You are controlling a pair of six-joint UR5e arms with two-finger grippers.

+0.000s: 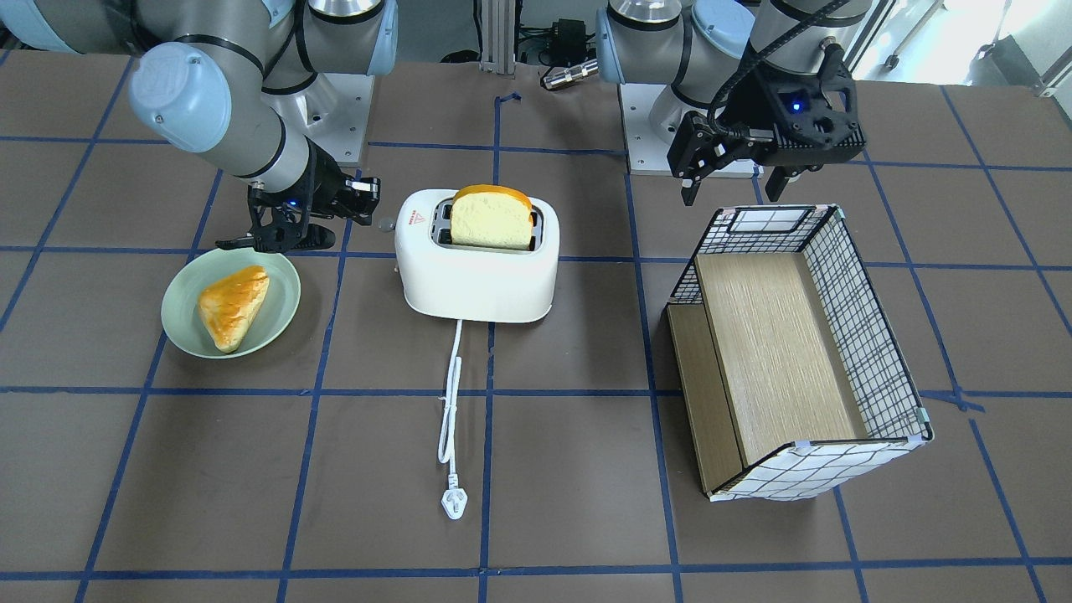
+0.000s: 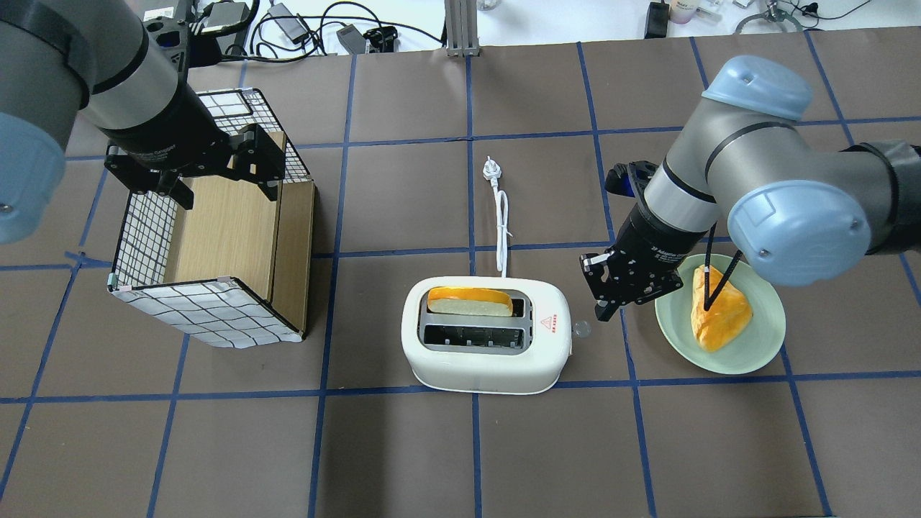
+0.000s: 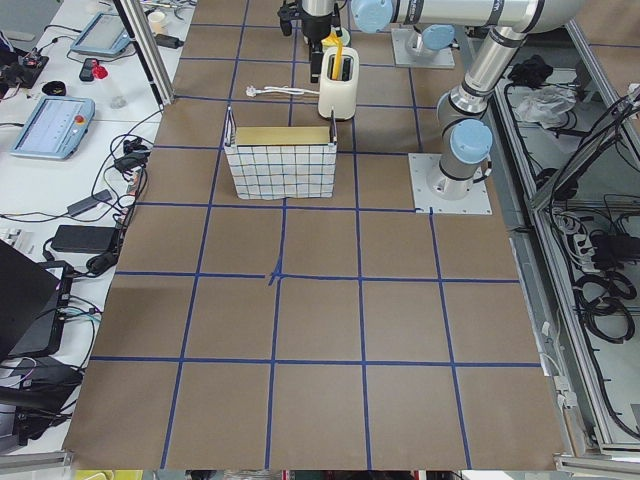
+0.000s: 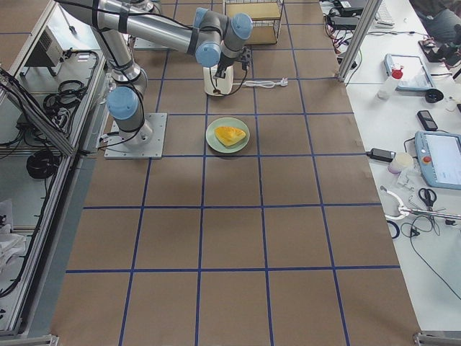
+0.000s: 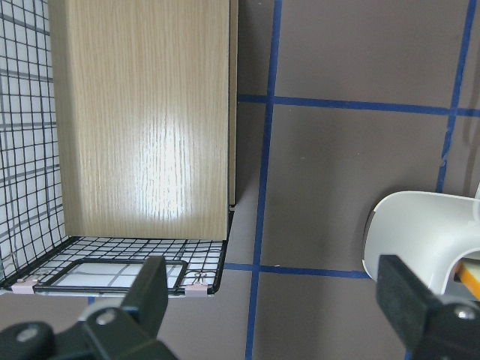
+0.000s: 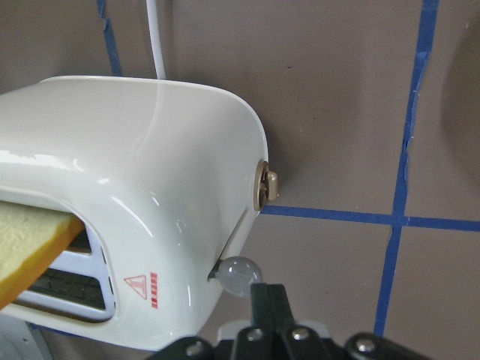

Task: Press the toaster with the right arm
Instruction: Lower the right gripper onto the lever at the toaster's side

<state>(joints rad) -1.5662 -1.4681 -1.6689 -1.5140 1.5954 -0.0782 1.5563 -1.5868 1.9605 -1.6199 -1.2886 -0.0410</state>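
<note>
My brown desk [image 3: 320,320], gridded with blue tape lines [image 3: 272,275], is brightly lit. A white bench [image 4: 439,252] along its far side holds tablets [image 3: 52,125] and loose cables [image 3: 95,205].

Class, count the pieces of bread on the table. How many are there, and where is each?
2. One slice stands in the toaster, in the slot on the side of its cord. One triangular piece lies on the green plate. The other slot looks empty.

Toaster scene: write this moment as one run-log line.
right gripper: shut, close to lever knob | toaster: bread slice sticking up | left gripper: open, over basket
</note>
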